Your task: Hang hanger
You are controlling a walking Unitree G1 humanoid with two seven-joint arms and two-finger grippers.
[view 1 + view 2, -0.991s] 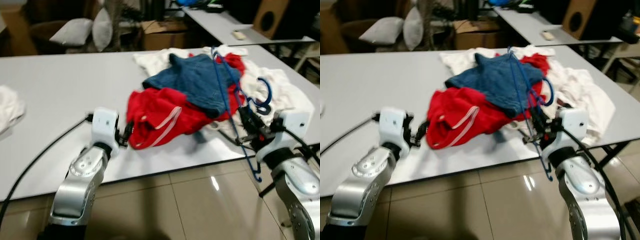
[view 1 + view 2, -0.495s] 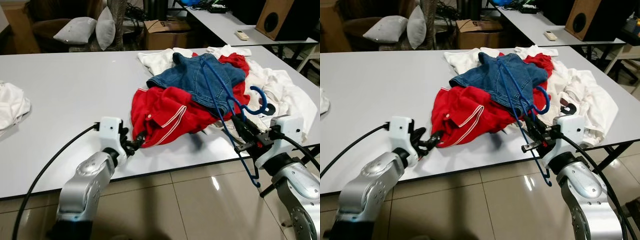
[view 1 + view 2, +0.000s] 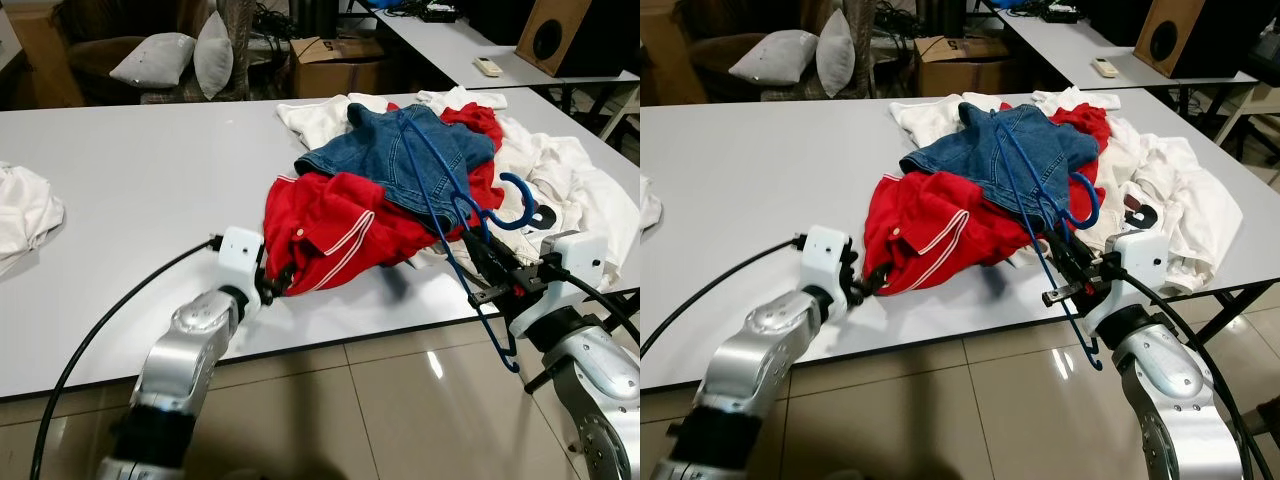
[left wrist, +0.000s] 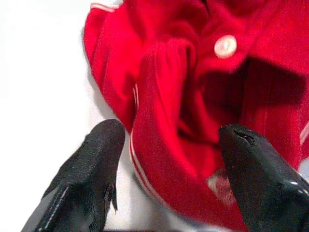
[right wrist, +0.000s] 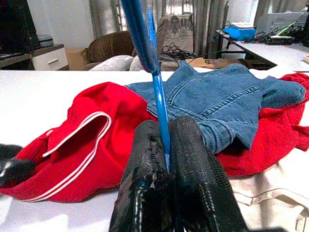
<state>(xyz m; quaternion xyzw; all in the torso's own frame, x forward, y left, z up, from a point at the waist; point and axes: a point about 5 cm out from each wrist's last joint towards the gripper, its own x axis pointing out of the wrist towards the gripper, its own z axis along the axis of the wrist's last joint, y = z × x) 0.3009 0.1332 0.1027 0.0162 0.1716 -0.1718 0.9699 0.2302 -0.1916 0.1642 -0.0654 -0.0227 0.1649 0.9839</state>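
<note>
On table, left of red shirt: white cloth [image 3: 25, 205], well apart, untouched.
Left gripper [image 4: 169, 159]: at red shirt's near corner, fingers [image 4: 91, 164] spread wide either side of collar fold, nothing pinched yet.
Red shirt [image 3: 335, 225]: near side of clothes heap on white table [image 3: 130, 170]; soft, limp, light; likely to sag and slide on smooth top; best taken at thick striped collar, near button [image 4: 225, 46].
Denim garment [image 3: 400, 155]: behind red shirt, lying partly over it.
Hanger [image 3: 455, 200]: blue, thin, stiff, light, slick plastic; right of red shirt, leaning across denim, hook up.
Right gripper [image 5: 166, 145]: right of red shirt at table edge, clenched on hanger's upper arm by hook's neck; firm hold, may pivot.
</note>
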